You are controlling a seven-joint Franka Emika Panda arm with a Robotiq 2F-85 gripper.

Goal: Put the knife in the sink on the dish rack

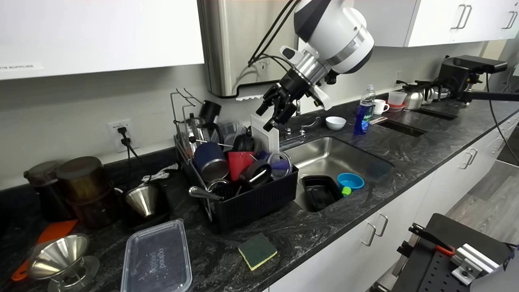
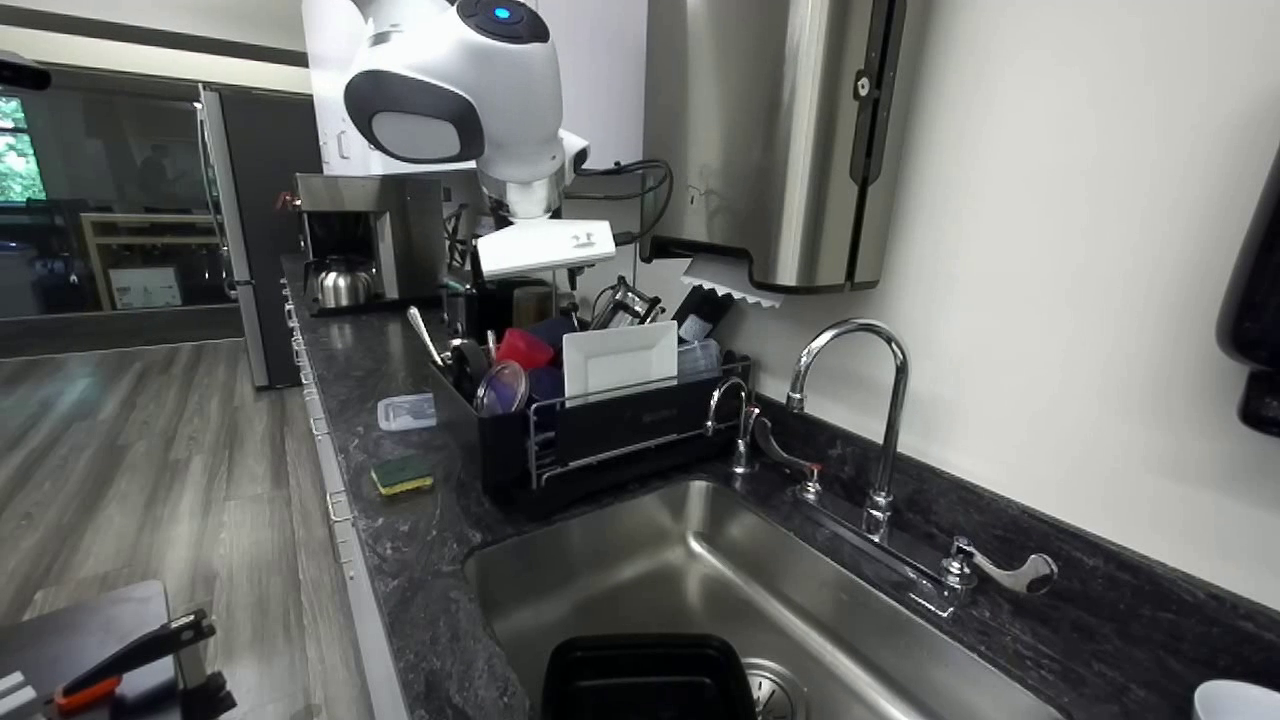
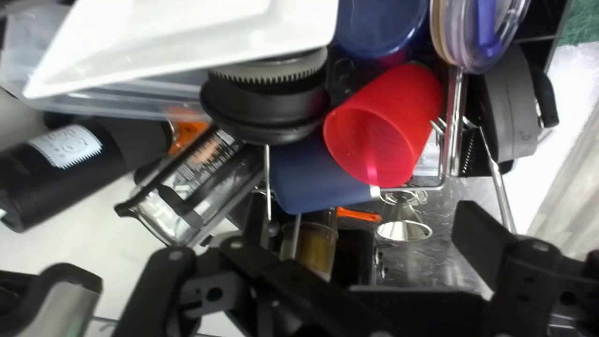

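The black dish rack (image 1: 259, 207) stands beside the steel sink (image 1: 320, 152), full of cups, lids and utensils; both also show in an exterior view, rack (image 2: 640, 418) and sink (image 2: 590, 560). I see no knife in the visible part of the sink. A thin metal utensil (image 3: 267, 182) stands in the rack in the wrist view; I cannot tell whether it is a knife. My gripper (image 1: 267, 117) is raised above the rack, fingers spread. In the wrist view my gripper (image 3: 367, 224) is open with nothing between its fingers.
The sink holds a black tub (image 1: 321, 191) and a blue bowl (image 1: 350, 181). A white plate (image 2: 620, 358) stands upright in the rack. A faucet (image 2: 890, 430) rises behind the sink. A steel dispenser (image 1: 251, 44) hangs behind the arm. A sponge (image 1: 258, 250) lies in front.
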